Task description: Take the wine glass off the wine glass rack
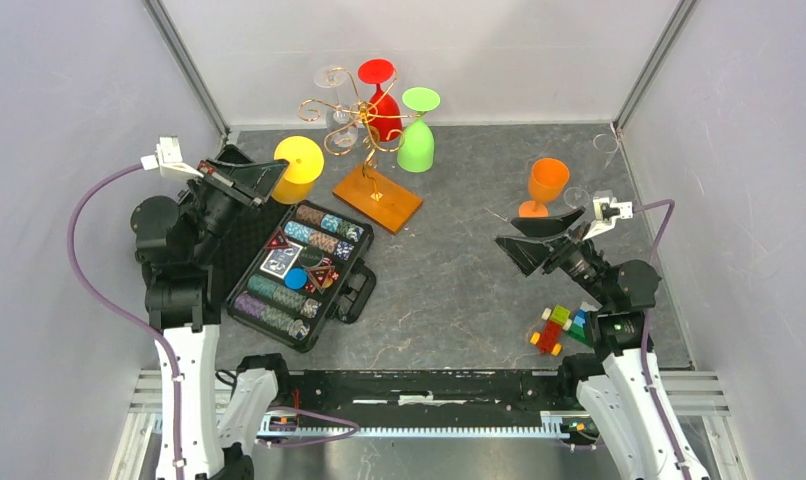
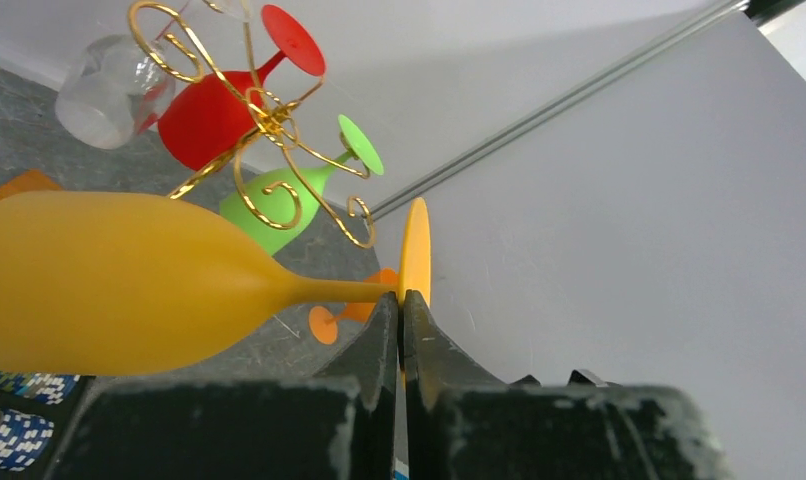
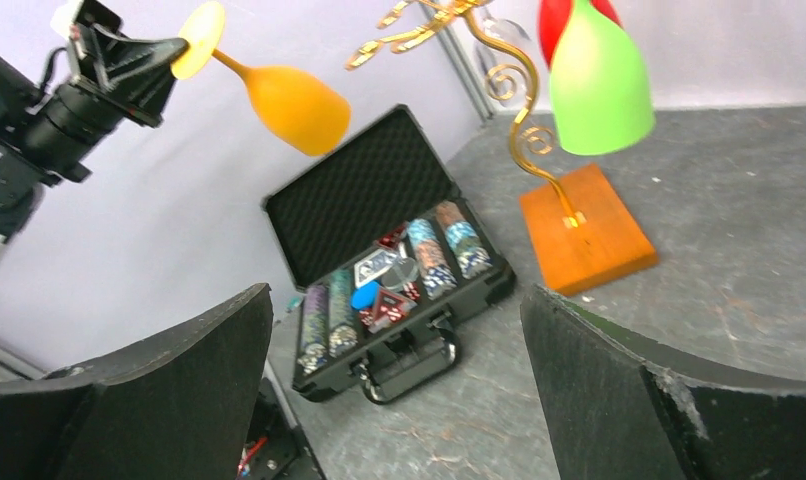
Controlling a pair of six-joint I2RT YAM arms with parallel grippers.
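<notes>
Between the tightly closed fingers of my left gripper (image 2: 400, 303) sits the thin round foot of the yellow plastic wine glass (image 2: 109, 290), gripped at its edge. This glass hangs upside down in the air, left of the gold wire rack on its orange-brown wooden base (image 1: 379, 198) and apart from its curled arms. My right gripper (image 1: 519, 250) stands wide open, holding nothing.

arms (image 1: 184, 350): black joints, white lower links | cables (image 1: 74, 240): purple | fingers (image 3: 139, 400): black, wedge-shaped, seemingly scuffed
</notes>
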